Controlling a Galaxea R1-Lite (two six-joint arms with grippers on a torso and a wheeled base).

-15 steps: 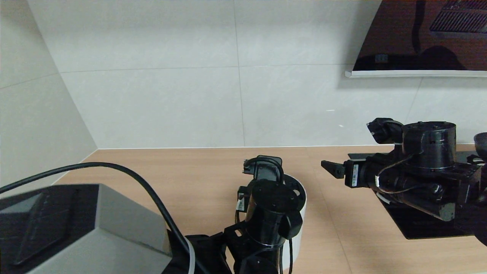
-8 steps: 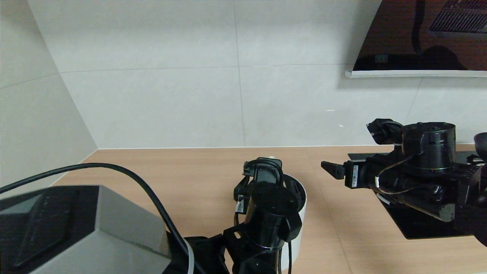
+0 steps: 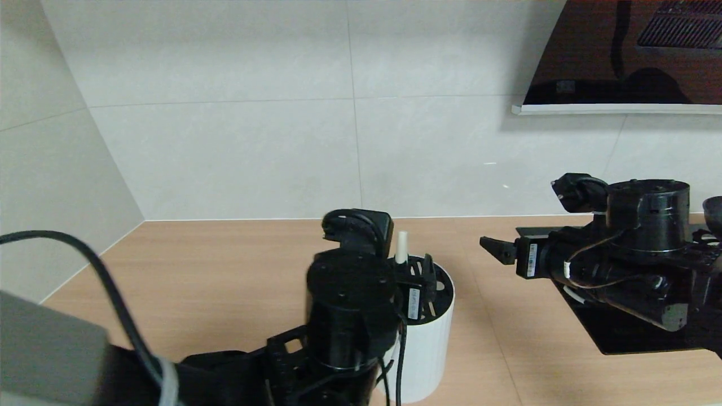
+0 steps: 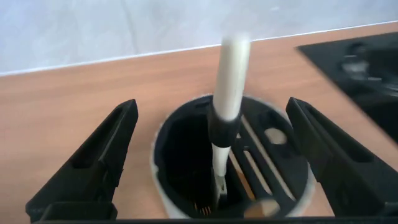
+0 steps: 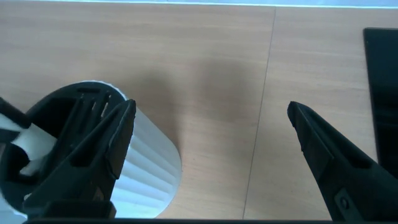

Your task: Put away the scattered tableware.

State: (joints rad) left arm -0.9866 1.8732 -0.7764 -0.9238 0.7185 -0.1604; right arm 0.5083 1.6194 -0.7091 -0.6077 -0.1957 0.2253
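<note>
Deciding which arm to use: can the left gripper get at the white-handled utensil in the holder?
Likely yes: the left gripper is open astride the white-handled utensil, whose handle sticks up above the holder, nothing between.

One holder (image 3: 431, 344), one white-handled utensil (image 3: 401, 247)

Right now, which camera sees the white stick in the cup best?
The left wrist view: the white stick stands mid-picture, dropping into the cup. The head view shows just its tip past the left arm; the right wrist view, a white bit at the edge.
</note>
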